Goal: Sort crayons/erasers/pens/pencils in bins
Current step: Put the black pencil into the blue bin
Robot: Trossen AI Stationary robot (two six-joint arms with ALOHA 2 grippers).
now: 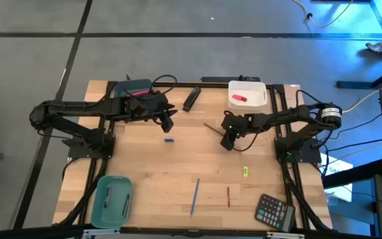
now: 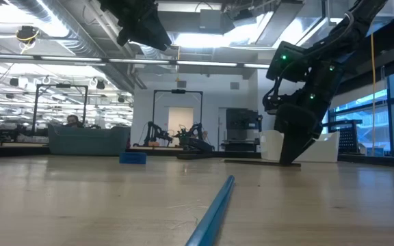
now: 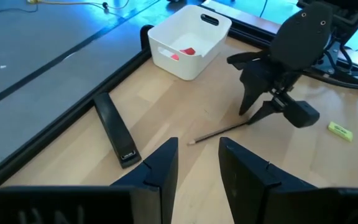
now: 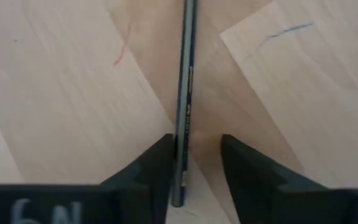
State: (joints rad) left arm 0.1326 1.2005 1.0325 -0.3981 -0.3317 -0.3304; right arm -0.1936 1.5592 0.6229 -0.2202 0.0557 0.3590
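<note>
Right gripper down at the tabletop, fingers parted around a slim dark grey pencil-like stick, its far end cut off, left gripper open, empty, raised near the blue-grey bin.

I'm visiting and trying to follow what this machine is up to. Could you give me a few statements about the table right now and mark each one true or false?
1. The right gripper is low over a dark pencil, one finger on each side. True.
2. The white bin is empty. False: a red eraser lies inside it.
3. The left gripper is shut on the small blue block. False: its fingers are open, and the block lies on the table.
4. A long blue pencil lies loose on the table. True.
5. The calculator sits inside the teal bin. False: it rests on the table at another corner.
</note>
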